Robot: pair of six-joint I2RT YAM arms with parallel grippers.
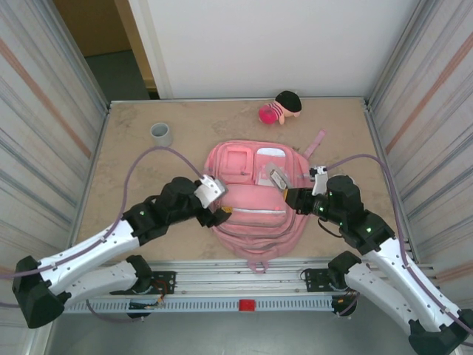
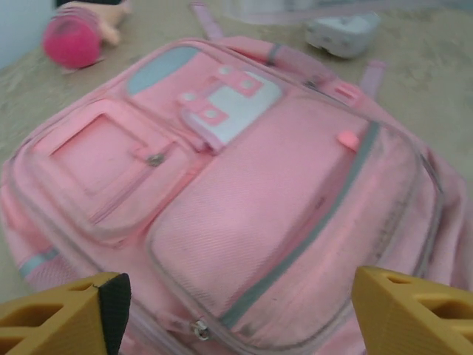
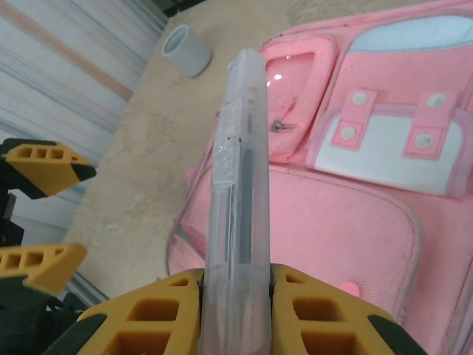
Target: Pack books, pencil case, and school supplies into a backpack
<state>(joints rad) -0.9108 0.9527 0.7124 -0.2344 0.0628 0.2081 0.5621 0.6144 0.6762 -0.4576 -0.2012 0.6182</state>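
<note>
Backpack [image 1: 251, 203] lies flat; right gripper [image 3: 235, 296] clamps clear case [image 3: 238, 170]

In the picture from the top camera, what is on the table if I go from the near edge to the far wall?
backpack → grey cup → doll

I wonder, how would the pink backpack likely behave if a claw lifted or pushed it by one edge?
The backpack looks like soft padded fabric lying flat, so it would probably sag and fold rather than lift as one piece. It rests broadly on the table, so a push would likely bunch or drag it, not roll it.
</note>
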